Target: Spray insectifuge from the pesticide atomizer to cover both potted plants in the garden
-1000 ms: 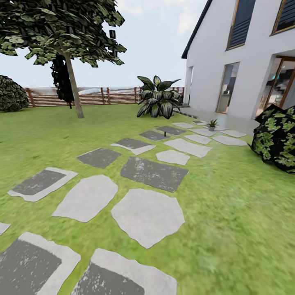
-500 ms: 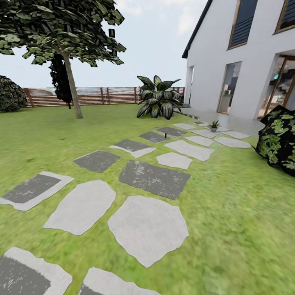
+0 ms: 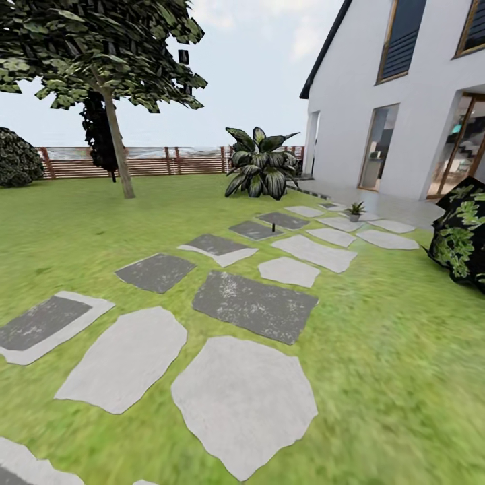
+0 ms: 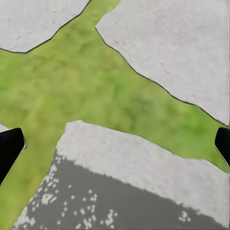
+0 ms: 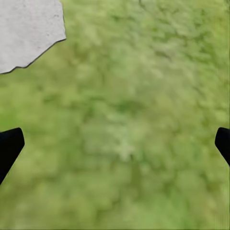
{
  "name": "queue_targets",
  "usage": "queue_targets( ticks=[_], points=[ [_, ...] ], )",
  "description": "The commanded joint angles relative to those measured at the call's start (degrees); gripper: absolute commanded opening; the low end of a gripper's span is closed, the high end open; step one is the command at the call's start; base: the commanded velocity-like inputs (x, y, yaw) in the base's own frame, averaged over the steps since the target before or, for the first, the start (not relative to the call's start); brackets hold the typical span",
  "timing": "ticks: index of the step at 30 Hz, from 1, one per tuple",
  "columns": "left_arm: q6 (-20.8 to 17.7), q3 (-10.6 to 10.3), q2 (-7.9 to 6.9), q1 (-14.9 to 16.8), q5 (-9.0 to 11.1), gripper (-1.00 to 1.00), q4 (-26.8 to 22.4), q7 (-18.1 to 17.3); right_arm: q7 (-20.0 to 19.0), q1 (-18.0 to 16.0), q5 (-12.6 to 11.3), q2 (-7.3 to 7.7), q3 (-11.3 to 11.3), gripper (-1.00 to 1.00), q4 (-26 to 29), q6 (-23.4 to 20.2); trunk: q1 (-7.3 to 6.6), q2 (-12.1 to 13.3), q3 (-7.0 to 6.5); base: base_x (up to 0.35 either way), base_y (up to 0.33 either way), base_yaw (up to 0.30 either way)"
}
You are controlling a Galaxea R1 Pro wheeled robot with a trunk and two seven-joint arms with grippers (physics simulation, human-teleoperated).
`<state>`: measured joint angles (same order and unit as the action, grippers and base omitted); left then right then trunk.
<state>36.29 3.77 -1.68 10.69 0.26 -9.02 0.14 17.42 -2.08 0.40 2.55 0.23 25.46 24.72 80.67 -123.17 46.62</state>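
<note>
While the left end effector [image 4: 115, 143] hangs spread wide over a stone with a dark grey patch, only its two black fingertips [image 4: 9, 146] peek in at the edges of the wrist view, nothing between them. Same deal with the right end effector [image 5: 115, 143]: wide apart, empty, pointed down at plain lawn [image 5: 134, 120] with a pale stone corner nearby.

From the head view, the closest things are big pale stepping stones [image 3: 242, 401] set in the grass, then darker slabs further along, the path curving off toward the house [image 3: 404, 101] on the right.

One potted plant [image 3: 355, 211] sits way out there where the path meets the paving by the house: a tiny rosette of pointed green leaves in a small grey pot, too small to make out much else. A thin dark stake [image 3: 273, 228] stands on the path a bit nearer.

Past that, a big broad-leaved plant [image 3: 261, 165], a tree [image 3: 101, 60], a round bush [image 3: 19, 158] at far left, and the wooden fence [image 3: 168, 160]. A dark leafy bush [image 3: 465, 232] sits at the right edge.
</note>
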Motion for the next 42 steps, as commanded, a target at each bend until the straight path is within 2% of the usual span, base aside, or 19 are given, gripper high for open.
queue_targets(
  ticks=[1, 42],
  points=[
    [0.2, 0.2, 0.01, 0.0, 0.0, 1.00, 0.0, -0.1, 0.2, 0.0, 0.0, 0.00, 0.0, 1.00, 0.0, 0.2, 0.03, 0.0, 0.06, 0.339, 0.000, 0.000],
    [0.2, 0.2, 0.01, 0.0, 0.0, 1.00, 0.0, -0.1, 0.2, 0.0, 0.0, 0.00, 0.0, 1.00, 0.0, 0.2, 0.03, 0.0, 0.06, 0.339, 0.000, 0.000]
  ],
)
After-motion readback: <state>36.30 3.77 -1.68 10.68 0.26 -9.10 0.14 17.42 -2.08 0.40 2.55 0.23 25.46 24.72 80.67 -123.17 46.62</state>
